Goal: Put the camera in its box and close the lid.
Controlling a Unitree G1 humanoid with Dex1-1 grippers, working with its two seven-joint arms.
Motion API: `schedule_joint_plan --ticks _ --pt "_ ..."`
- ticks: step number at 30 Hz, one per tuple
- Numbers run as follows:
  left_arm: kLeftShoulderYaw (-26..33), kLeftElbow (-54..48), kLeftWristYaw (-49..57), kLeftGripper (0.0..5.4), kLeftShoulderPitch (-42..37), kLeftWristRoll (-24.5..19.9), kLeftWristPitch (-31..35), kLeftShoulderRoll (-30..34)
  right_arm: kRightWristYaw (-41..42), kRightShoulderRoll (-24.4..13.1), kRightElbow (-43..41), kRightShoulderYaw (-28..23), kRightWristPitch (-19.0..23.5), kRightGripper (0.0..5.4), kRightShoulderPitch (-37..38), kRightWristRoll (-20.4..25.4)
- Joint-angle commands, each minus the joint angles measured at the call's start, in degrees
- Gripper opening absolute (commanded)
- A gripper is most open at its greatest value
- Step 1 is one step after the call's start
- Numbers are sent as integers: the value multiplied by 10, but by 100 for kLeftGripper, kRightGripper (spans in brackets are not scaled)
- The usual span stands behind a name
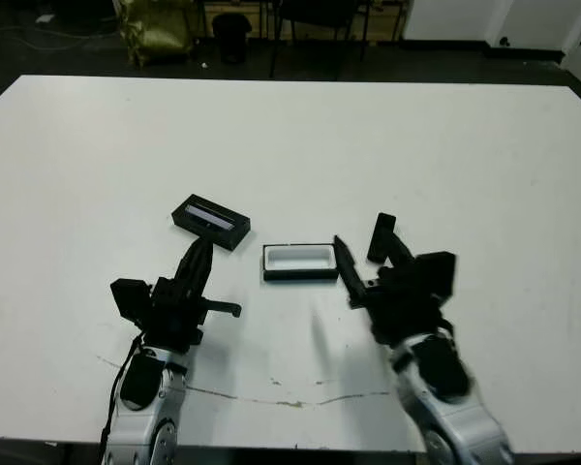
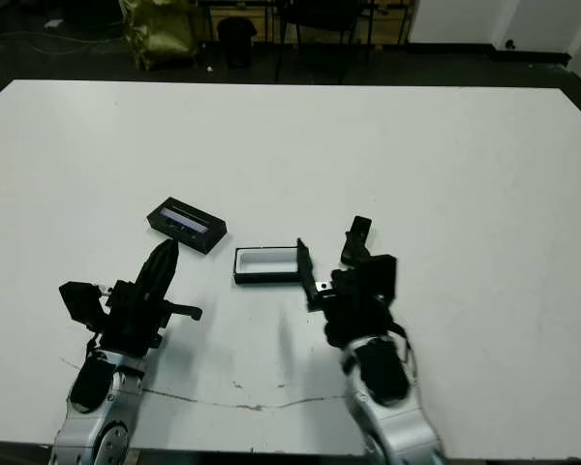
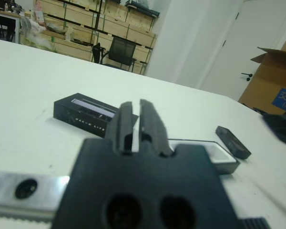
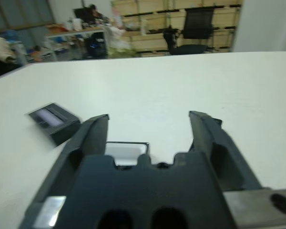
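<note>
The camera (image 1: 382, 237) was seen lying on the white table (image 1: 445, 145), just to the right of the box (image 1: 298, 262) and apart from it, with its long axis running roughly away from the robot, tilted slightly. The box lay open and empty, white lining upward, its long axis across the table. The lid (image 1: 211, 221) was set behind and to the left of the box, strip upward, lying at a slant. The right gripper (image 1: 366, 260) was held with its fingers spread wide; one finger reached toward the right end of the box, while the other lay just beside the camera, which could not be confirmed as sitting between them. The left gripper (image 1: 198, 258) was held with its fingers pressed together on nothing, pointing toward the lid. The right arm was judged plainly the nearer to the camera, so a grasp across the camera's narrow width, followed by a short carry leftward and a turn to match the box's axis, was judged to be called for.
</note>
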Motion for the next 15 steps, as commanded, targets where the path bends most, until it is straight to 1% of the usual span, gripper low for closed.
schedule_joint_plan --ticks 1,3,5,6,9,11,13,15 --pt "2 4 2 0 5 0 9 6 -31 31 68 -15 3 436 -41 -19" --pt "3 2 4 0 6 1 12 7 -55 51 98 -25 3 478 -63 -25" --pt "3 0 7 0 6 3 14 8 -75 68 133 -38 -18 525 -83 -20" --pt "4 -1 7 0 7 3 15 8 -85 74 150 -43 -29 538 -92 -16" --pt "6 1 0 0 5 -5 14 9 -128 85 194 -51 -50 538 -124 -25" --pt "7 1 -1 0 6 -7 19 10 -154 92 211 -59 -60 538 -140 -22" --pt "6 -2 4 0 9 -1 21 12 -167 91 221 -63 -70 538 -149 -16" --pt "8 3 -2 0 8 -4 16 13 -174 87 228 -67 -77 538 -159 -14"
